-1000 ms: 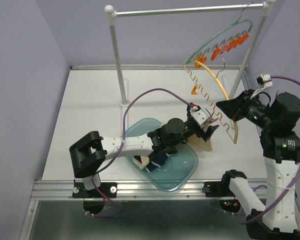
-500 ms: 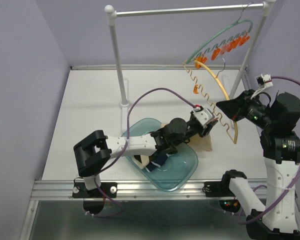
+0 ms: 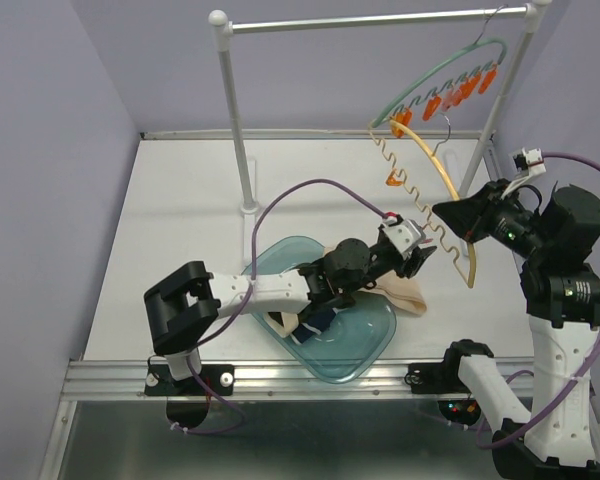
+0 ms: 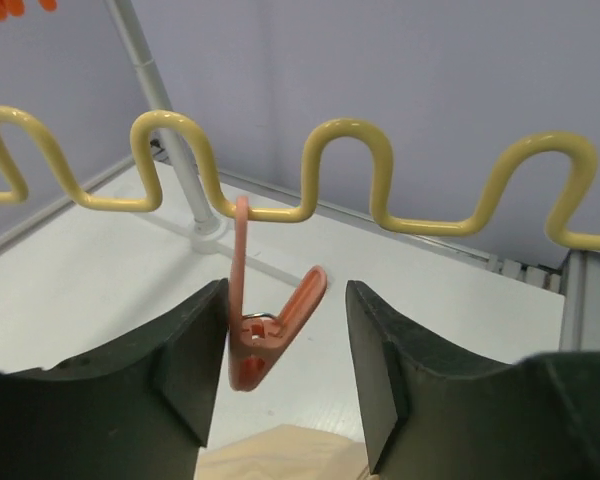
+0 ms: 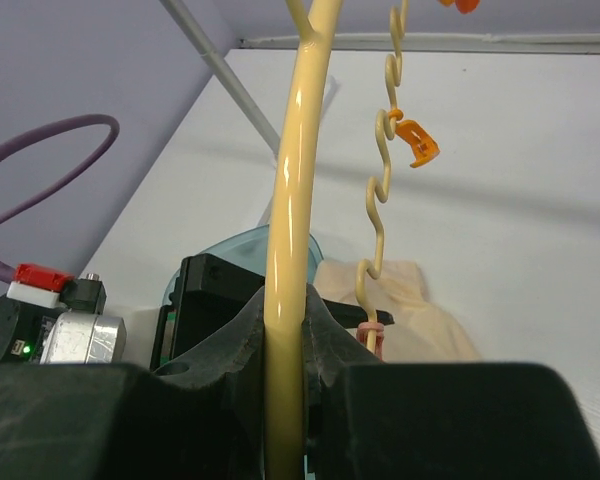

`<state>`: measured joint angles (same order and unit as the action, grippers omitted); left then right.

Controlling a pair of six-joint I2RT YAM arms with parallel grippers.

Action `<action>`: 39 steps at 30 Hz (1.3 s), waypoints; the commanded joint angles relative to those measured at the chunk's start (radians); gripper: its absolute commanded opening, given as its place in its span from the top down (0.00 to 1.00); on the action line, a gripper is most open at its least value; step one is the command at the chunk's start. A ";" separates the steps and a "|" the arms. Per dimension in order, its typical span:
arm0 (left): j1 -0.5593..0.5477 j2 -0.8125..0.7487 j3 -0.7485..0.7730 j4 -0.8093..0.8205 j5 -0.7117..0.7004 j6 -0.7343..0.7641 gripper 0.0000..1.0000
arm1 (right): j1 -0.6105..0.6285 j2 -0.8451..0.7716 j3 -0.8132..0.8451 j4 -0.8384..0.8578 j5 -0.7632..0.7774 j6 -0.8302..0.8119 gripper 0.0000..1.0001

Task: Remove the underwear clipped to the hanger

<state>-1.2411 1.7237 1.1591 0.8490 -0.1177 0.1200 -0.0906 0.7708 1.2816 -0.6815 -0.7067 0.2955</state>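
**Beige underwear off its clip; release step looked done.**
The left hand hung released, fingers spread either side of the orange clip on the yellow hanger. The right hand clenched the hanger's rod. The beige underwear lay across the basin rim and table. Next, probably, backing the left hand clear.

No word, number, brand or sign can be read in any view. The small white plastic plug at two o'clock in the overhead view is too small to show any print.
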 commanded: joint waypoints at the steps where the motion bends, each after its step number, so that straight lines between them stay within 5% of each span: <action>1: -0.006 -0.113 -0.050 0.079 -0.017 -0.019 0.34 | -0.001 -0.025 0.007 0.076 0.042 -0.039 0.99; 15: -0.006 -0.424 -0.372 0.075 -0.074 0.010 0.20 | -0.001 -0.142 0.056 -0.236 0.102 -0.265 0.99; 26: -0.006 -0.559 -0.464 0.038 -0.191 0.049 0.19 | -0.001 -0.225 0.047 -0.401 0.081 -0.380 0.99; 39: -0.004 -0.694 -0.564 -0.024 -0.304 0.017 0.18 | -0.001 -0.160 -0.005 -0.346 -0.114 -0.642 0.99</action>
<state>-1.2423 1.0786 0.6155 0.8154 -0.3622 0.1474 -0.0906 0.5438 1.2797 -1.1362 -0.7265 -0.2676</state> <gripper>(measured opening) 0.816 0.187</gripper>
